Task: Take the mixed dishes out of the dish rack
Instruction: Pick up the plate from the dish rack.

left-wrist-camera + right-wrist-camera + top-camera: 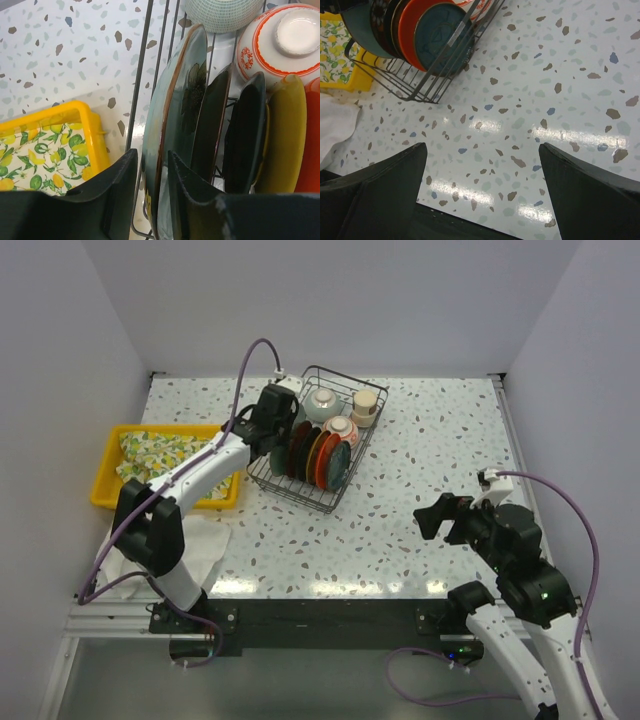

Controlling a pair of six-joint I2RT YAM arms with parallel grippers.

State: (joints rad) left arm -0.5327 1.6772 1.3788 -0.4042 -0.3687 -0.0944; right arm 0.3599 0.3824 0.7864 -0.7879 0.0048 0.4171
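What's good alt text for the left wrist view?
Left tool straddles the rim of an upright grey-green plate in the dish rack. A black plate and a yellow plate stand beside it; yellow tray at left.

L arm [190, 475]: white tube links, blk joint housings, blk base block.
R arm [520, 575]: same build; green LED [545, 593] on joint housing.
L cable [247, 365], R cable [585, 540]: purple, one per arm.
L gripper [152, 165], R gripper [482, 150]: matte blk wedge-shaped fingers, edges scuffed.
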